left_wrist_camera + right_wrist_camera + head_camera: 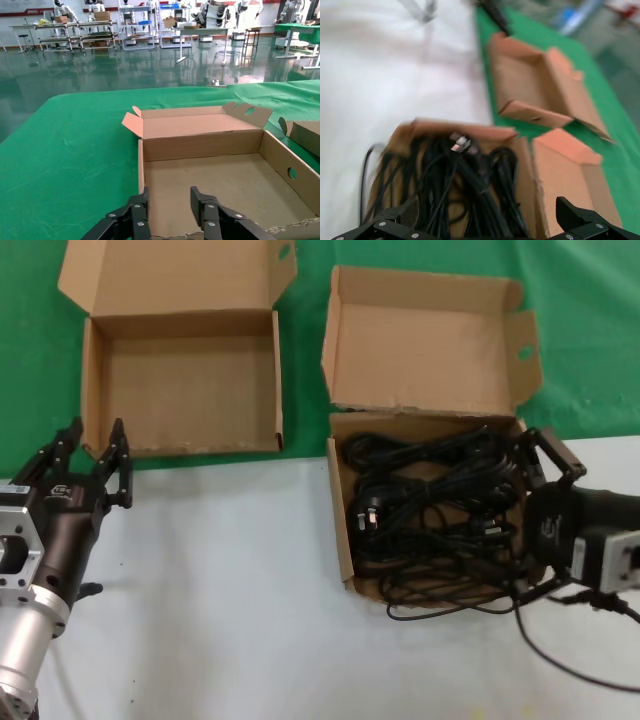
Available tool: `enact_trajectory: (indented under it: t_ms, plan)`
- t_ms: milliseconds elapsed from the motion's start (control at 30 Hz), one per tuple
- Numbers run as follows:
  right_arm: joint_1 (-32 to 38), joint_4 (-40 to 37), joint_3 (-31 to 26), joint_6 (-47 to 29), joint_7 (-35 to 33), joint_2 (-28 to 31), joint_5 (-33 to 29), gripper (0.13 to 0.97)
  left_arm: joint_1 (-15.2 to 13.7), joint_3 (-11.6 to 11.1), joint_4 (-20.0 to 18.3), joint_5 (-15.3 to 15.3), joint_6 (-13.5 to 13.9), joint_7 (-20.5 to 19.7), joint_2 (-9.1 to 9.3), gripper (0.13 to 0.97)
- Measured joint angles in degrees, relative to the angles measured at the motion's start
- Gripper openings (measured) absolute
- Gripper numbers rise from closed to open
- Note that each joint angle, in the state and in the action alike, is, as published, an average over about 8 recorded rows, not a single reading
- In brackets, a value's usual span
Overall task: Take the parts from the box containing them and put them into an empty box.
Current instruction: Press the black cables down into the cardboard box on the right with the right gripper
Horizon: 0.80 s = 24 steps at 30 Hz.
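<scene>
The parts [430, 505] are a tangle of thin black power cords filling the squarish cardboard box [338, 520] on the right, whose tall lid stands open behind it. My right gripper [522, 515] is open wide at that box's right wall, just over the edge of the cords [465, 190], with its fingertips [565, 206] spread and nothing between them. The empty box [95, 390], wider and shallower, lies open at the back left. My left gripper [97, 430] hovers open at its near left corner, facing the bare floor and far wall [200, 145].
One cord loop [440, 612] hangs out over the full box's front onto the white tabletop [230, 580]. My own cable [560, 645] trails on the table at the right. Green cloth [580, 330] covers the back, with a narrow gap between the boxes.
</scene>
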Motion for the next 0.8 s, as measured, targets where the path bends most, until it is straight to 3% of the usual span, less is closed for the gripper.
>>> enact_trajectory:
  t_ms: [233, 467, 800]
  plan:
    - [9.4, -3.2, -3.5, -10.3, -5.6, -2.4, -8.1, 0.964, 0.0, 0.0, 0.0, 0.0, 0.0, 0.0, 0.00, 0.297]
    - [14.7, -6.2, -5.2, -14.8, -8.2, -6.2, -12.9, 0.962, 0.0, 0.0, 0.0, 0.0, 0.0, 0.0, 0.00, 0.196]
    - [17.8, -10.4, -6.3, -16.3, -11.3, -11.4, -15.2, 0.906, 0.0, 0.0, 0.0, 0.0, 0.0, 0.0, 0.00, 0.159]
